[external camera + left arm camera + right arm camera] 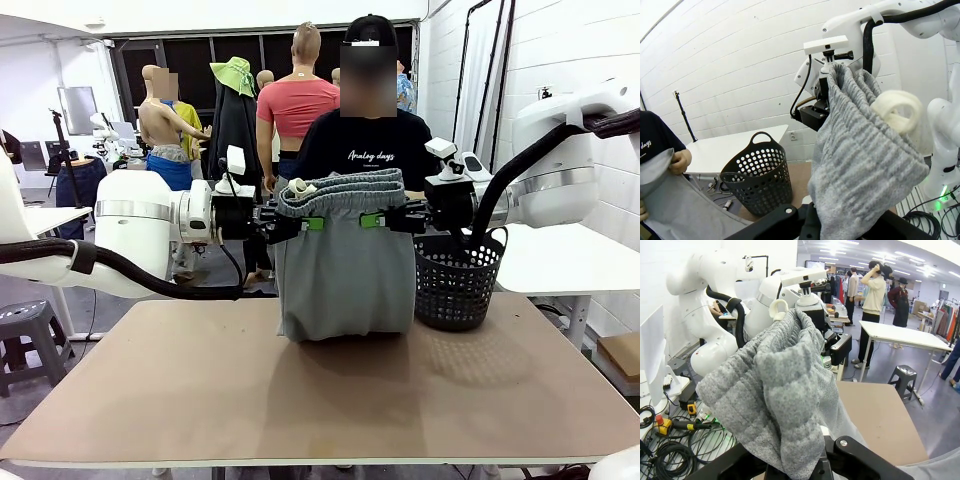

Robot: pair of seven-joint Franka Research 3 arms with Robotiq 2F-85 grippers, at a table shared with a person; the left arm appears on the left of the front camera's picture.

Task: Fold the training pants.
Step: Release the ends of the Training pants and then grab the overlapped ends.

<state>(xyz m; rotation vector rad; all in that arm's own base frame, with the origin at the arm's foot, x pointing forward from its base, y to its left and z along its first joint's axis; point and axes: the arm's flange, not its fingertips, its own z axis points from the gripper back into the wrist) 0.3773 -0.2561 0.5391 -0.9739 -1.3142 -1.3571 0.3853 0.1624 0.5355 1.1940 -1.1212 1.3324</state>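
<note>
The training pants (345, 265) are light grey and hang in the air above the far side of the table, their gathered waistband stretched level between both grippers. My left gripper (312, 223) is shut on the waistband's left end, my right gripper (372, 220) shut on its right end. The lower part of the pants is held up off the tabletop. In the left wrist view the waistband (860, 150) bunches over my fingers, with a white drawstring loop (899, 110) on it. The right wrist view shows the same grey fabric (775, 390) draped over its fingers. A person's hands (679, 161) hold the cloth's lower part.
A black perforated basket (458, 280) stands on the table's far right, just beside the hanging pants. The brown table (330, 400) has free room in front. The person (366, 140) in a black shirt stands right behind the pants.
</note>
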